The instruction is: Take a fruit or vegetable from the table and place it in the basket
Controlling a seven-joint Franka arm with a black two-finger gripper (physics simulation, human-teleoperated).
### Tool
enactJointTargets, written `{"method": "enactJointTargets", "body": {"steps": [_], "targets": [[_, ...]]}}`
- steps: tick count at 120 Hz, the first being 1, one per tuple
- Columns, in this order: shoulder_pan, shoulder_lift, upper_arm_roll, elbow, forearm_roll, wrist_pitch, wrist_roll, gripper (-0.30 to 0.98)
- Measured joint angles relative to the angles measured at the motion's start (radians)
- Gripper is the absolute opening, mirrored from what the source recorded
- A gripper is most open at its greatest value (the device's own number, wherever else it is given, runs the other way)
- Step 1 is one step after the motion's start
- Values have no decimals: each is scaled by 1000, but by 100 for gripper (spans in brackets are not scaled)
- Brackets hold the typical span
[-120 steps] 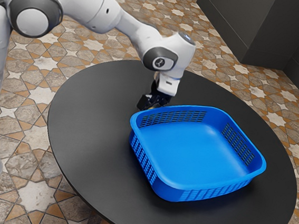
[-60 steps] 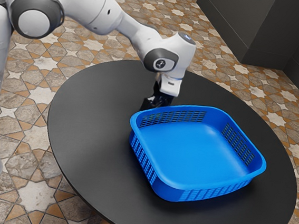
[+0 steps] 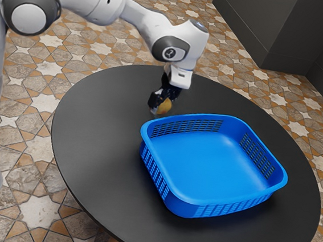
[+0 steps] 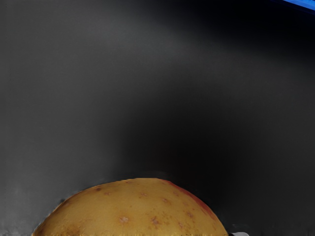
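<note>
**Gripping a potato [image 3: 164, 106] in the claw [image 3: 160, 104], outside the basket [image 3: 199, 205]**

Found closed on the potato, with fingers pointing down toward the desk [image 3: 99, 143]. Read as held clear of the desktop, beside the basket and well short of being inside it. Noted in the wrist view as yellow-brown and speckled, with a reddish streak along one side. Seen there also against the dark desktop, with a soft shadow close by and a sliver of blue rim farther off.

Traced back from the claw along a white arm [image 3: 98, 0], entering from the exterior view's left. Recorded the basket as blue, upright on the round, dark desk, with slotted walls and a smooth bottom. Observed star-patterned tiles on the floor [image 3: 22, 199] around the desk, and dark panelling [image 3: 262, 28] at the exterior view's upper right.
</note>
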Motion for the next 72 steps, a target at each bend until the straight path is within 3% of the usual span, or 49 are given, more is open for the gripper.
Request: {"method": "enactJointTargets", "body": {"steps": [26,53,72], "targets": [[30,-18,-3,140,30,-55,-18,35],[28,-37,-145,163,25,-83,-43,35],[-28,-50,-232,163,20,-90,-66,34]]}}
